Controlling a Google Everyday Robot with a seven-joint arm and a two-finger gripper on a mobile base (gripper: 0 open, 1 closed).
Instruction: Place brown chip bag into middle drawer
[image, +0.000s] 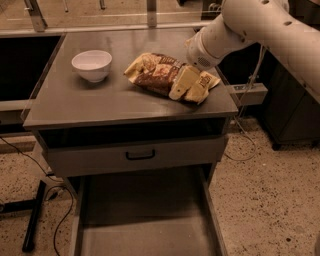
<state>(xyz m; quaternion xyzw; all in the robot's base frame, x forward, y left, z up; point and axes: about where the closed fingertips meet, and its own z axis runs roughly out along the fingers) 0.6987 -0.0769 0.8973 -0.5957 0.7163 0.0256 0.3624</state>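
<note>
1. Brown chip bag (155, 75) not yet in the middle drawer (145, 225); step in hand judged as the pick, at the approach stage.
2. Upper left of frame: white bowl (92, 64) upright on the grey countertop (100, 107), well apart from the bag, not part of the job.
3. Centre left, below the countertop: shut drawer front (90, 159) with black handle (140, 155); not the target.
4. Bottom centre: middle drawer pulled out, bare grey floor showing, nothing inside where visible.
5. Upper centre: bag lying flat on the countertop, tilted, pale yellow ends pointing upper left and right, near the right edge.
6. Right of centre: gripper (181, 84) down over the bag's right part, seemingly touching it; can't tell if open wide, narrow or clamped on the bag. White arm (250, 25) reaching in from the upper right corner.
7. Next move, judged: secure hold on crinkly foil, lift clear of the countertop edge, carry forward and down past the shut front, release low over the drawer floor. Slip risk on thin, slick material.
</note>
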